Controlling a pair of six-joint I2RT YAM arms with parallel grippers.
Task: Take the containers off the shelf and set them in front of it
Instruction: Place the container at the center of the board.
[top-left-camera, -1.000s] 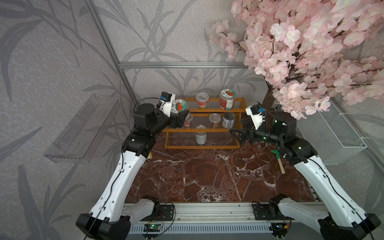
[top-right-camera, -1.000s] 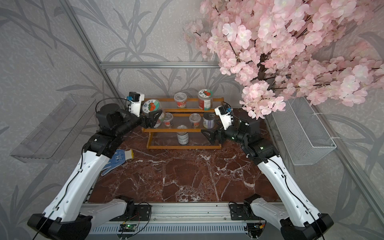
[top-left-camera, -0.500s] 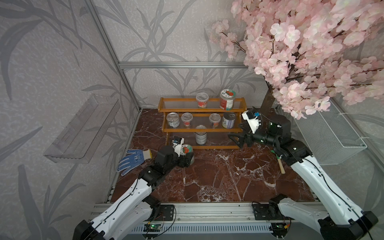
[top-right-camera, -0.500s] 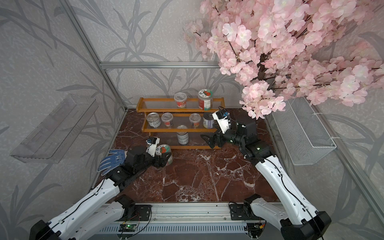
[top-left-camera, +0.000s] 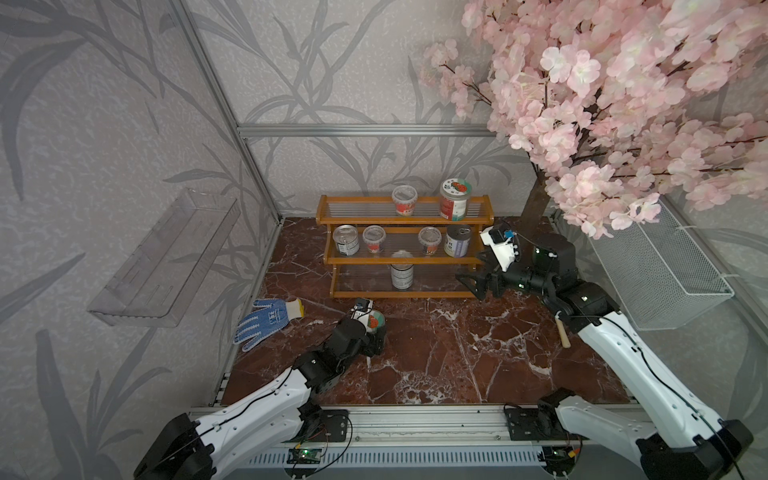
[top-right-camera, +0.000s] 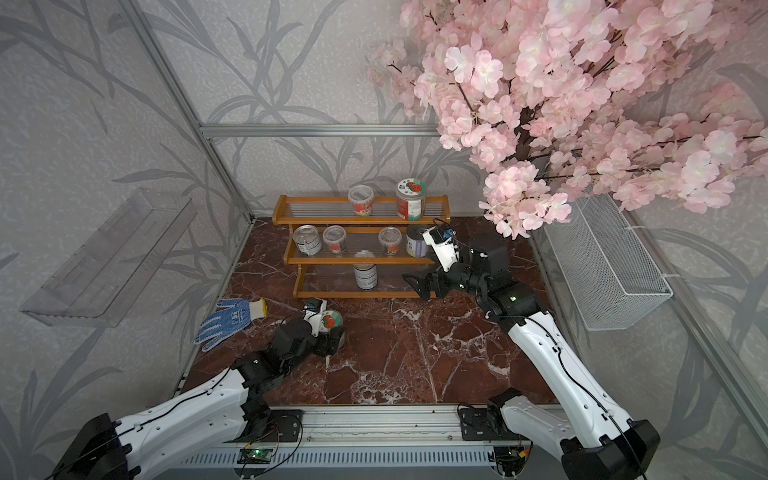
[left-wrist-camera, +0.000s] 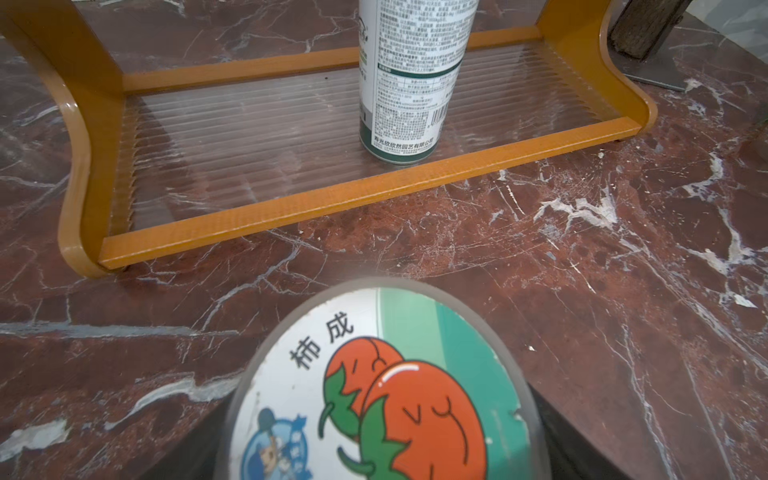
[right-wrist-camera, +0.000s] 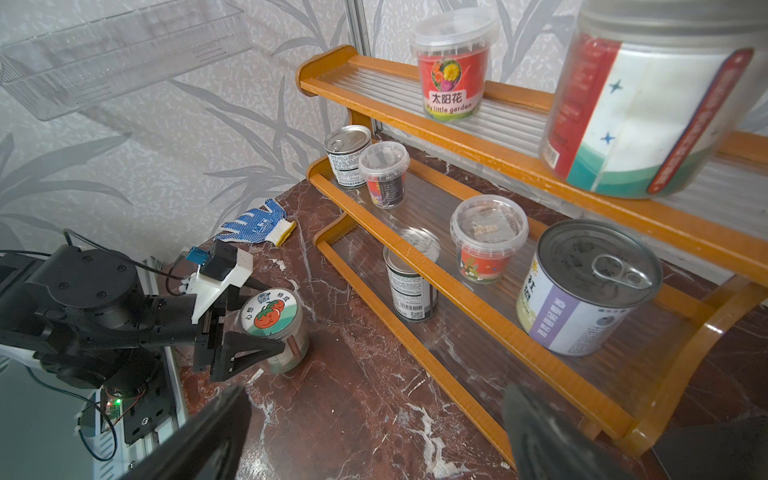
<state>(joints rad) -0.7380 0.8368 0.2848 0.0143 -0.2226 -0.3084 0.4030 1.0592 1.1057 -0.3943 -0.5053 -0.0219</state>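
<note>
Black left gripper (right-wrist-camera: 268, 318) clamped on clear jar (left-wrist-camera: 386, 399), white lid reading "柿成" over red fruit, standing on red marble bench (top-left-camera: 457, 353) before orange-brown wooden shelf (top-left-camera: 399, 294). Beyond, right gripper (top-left-camera: 468, 284): jaws apart beside shelf's end. Top tier: clear red-labelled cup (right-wrist-camera: 451, 83), "太阳花 My little garden".

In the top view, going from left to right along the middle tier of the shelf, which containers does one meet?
Silver tin → clear red-labelled cup → second clear red-labelled cup → purple-labelled tin.
</note>
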